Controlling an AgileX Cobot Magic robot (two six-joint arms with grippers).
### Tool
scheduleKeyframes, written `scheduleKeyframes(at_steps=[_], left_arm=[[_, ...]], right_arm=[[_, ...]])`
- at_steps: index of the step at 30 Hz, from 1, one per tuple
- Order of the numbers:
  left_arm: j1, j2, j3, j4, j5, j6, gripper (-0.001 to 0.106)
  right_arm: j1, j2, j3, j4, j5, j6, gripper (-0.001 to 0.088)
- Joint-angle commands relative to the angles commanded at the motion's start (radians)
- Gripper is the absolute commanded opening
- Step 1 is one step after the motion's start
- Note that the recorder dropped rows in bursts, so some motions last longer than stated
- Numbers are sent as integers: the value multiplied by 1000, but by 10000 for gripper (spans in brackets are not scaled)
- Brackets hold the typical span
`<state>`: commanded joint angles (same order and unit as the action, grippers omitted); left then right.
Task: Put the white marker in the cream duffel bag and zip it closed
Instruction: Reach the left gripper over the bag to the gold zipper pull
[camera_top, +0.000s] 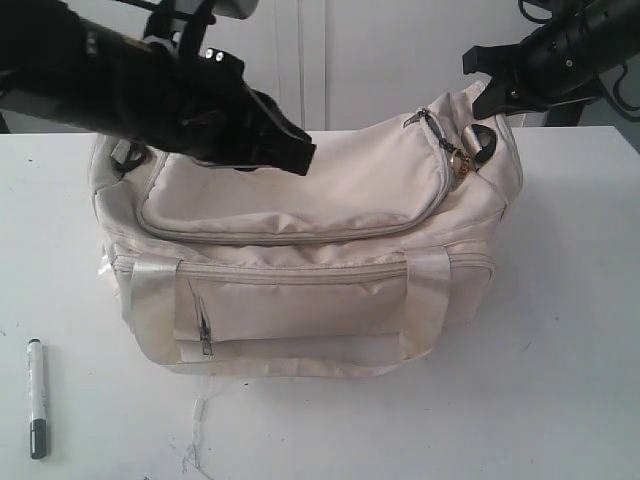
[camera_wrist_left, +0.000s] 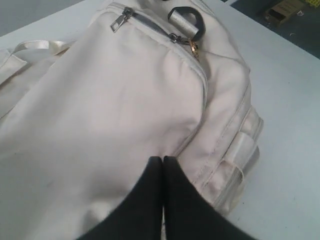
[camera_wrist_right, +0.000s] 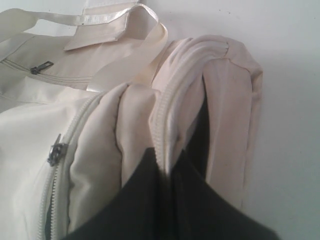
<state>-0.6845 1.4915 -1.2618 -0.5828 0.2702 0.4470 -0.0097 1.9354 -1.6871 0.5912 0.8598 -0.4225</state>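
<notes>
The white marker (camera_top: 37, 397) lies flat on the table (camera_top: 560, 350), well apart from the cream duffel bag (camera_top: 300, 230) and off its front left corner, with the dark cap toward the near edge. Judged as light, rigid, smooth and round, it is likely to roll or slip. Take hold across the middle of the barrel, with the jaws square to its length. The bag is soft and slumps, so its opening will not hold shape without support. The left gripper (camera_wrist_left: 163, 162) rests on the top panel with its 2 fingers pressed together and nothing visible between them. The right gripper (camera_wrist_right: 169, 162) is clamped on a fold of the bag's zip rim at the right end. For closing, the metal zip pull (camera_wrist_left: 120, 20) is the firm grasp point, while the satin straps (camera_top: 150, 300) look slippery.
</notes>
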Motion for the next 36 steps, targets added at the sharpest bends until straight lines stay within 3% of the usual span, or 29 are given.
scheduleKeyframes(at_steps=[17,36], left_arm=[[-118,237,-256,8,-16,5,0],[-125,438,-482,-7,-45,-2,0]], right_arm=[[0,0,0,0,0,0,0],[0,0,0,0,0,0,0]])
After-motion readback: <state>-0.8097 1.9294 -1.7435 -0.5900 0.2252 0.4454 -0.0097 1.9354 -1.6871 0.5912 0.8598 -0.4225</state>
